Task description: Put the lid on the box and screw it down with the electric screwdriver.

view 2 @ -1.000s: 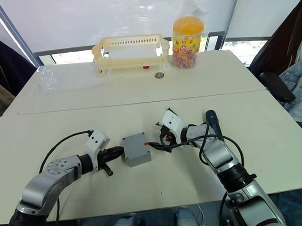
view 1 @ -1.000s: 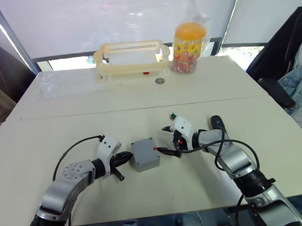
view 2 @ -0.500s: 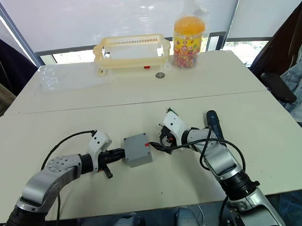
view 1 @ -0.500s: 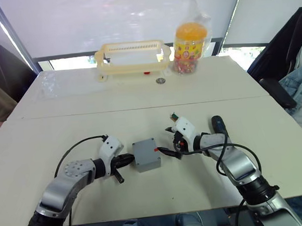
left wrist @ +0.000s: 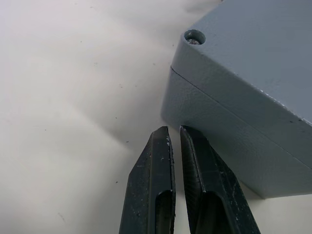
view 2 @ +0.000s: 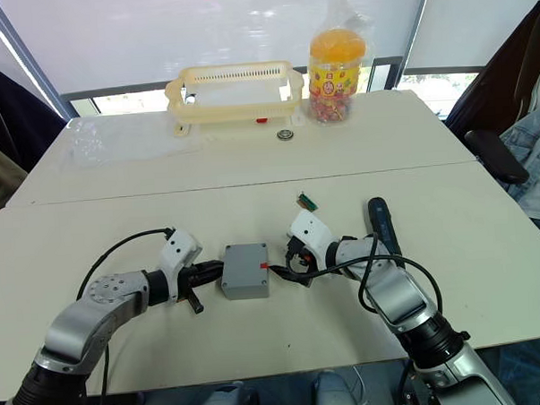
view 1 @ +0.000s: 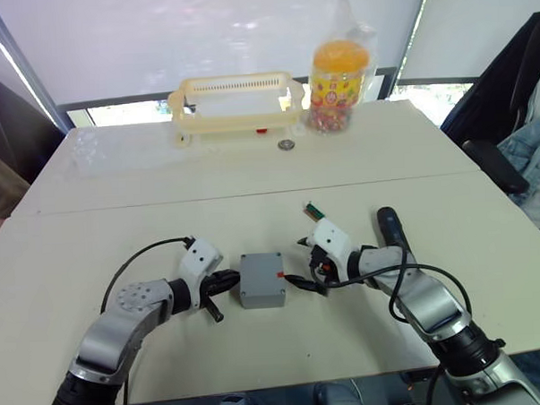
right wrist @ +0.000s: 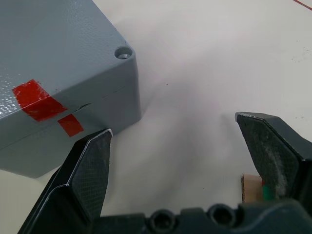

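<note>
Grey box (view 2: 245, 270) with lid on, between left claw (view 2: 208, 273) and right claw (view 2: 286, 271).

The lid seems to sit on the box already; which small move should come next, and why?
Probably the right gripper, open beside the box, should turn toward the electric screwdriver lying on the table by the right arm. The lid lies on the box, the corner screw holes show, and the left gripper, shut, rests against the opposite side.
</note>
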`<action>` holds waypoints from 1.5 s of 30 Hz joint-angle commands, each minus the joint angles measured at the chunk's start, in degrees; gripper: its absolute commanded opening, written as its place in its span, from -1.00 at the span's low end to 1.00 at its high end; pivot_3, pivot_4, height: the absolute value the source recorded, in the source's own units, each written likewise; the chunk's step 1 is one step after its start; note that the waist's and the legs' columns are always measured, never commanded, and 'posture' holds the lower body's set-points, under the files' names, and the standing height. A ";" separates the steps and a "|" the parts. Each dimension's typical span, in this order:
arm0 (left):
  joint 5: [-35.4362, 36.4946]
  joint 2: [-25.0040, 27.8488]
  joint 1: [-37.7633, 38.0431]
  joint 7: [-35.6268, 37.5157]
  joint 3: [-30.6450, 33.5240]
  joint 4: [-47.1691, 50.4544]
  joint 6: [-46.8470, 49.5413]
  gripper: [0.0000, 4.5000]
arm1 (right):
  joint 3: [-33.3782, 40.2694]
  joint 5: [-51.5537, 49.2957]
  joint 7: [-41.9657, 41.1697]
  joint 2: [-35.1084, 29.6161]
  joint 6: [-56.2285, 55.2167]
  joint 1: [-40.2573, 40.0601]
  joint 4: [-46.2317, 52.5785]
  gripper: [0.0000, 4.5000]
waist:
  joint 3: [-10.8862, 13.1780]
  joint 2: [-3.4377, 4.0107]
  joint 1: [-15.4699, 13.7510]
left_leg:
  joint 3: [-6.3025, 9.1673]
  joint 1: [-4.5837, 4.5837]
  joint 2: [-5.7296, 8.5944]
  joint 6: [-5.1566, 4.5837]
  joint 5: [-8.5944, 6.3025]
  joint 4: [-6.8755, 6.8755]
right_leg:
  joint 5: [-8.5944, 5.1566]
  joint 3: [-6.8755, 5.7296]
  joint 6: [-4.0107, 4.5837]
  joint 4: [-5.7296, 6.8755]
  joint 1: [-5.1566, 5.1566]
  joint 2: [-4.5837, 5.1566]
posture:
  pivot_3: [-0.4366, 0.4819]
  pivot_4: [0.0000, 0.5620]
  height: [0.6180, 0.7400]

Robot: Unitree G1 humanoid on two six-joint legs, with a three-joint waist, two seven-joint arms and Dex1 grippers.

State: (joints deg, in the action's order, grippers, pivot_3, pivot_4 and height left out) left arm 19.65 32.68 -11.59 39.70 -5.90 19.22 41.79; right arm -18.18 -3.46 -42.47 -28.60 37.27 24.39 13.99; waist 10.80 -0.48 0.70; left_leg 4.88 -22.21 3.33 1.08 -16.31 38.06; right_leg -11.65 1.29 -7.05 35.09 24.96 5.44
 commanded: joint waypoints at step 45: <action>20.39 19.54 -13.11 12.13 10.02 9.81 12.16 -0.66 | 17.13 -5.07 9.93 12.07 -22.43 26.19 -52.95 0.60 | 0.03 -0.01 0.55 | -0.04 -0.08 -0.02 0.23 0.14 -0.06 | 0.00 0.14 0.02 0.17 0.23 -0.17 | -0.05 -0.47 1.00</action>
State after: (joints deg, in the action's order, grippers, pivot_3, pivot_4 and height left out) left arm 39.48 52.15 -24.81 52.17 3.12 27.57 54.41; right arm -2.45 -8.56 -32.81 -16.71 16.44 48.51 -39.11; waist 10.83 -0.49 1.25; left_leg 4.83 -22.29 3.31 1.31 -16.17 38.00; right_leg -11.66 1.43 -7.02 35.25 25.19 5.27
